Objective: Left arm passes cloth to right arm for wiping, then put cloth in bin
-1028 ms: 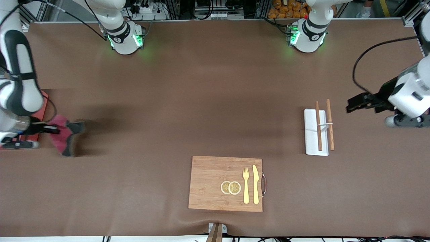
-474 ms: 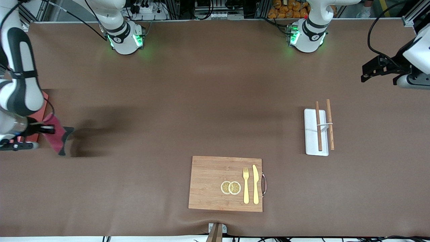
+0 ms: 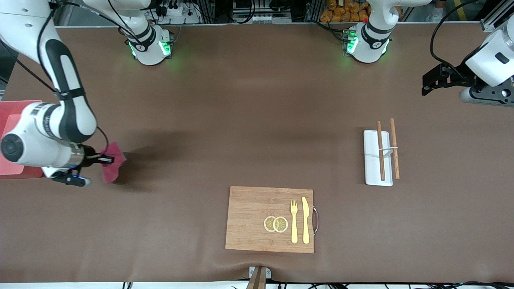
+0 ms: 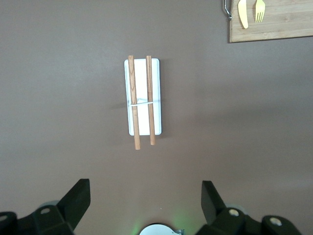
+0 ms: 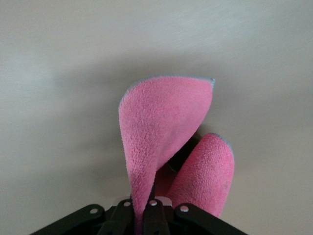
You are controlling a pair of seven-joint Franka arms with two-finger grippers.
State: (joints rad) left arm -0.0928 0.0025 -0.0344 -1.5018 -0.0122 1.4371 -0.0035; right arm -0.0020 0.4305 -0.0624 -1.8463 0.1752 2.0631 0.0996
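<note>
The right gripper (image 3: 107, 160) hangs over the counter (image 3: 241, 120) at the right arm's end, jaws clenched on the cloth (image 3: 111, 166), which droops folded. The bin (image 3: 16, 120) beside it is cut off by the frame edge and partly hidden by the arm. The left gripper (image 3: 429, 85) waits, jaws released, above the tray (image 3: 371, 160) with sticks (image 3: 380, 150).

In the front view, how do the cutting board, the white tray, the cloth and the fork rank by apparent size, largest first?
1. cutting board
2. white tray
3. cloth, held up by the right gripper, so it may look larger than it is
4. fork
</note>
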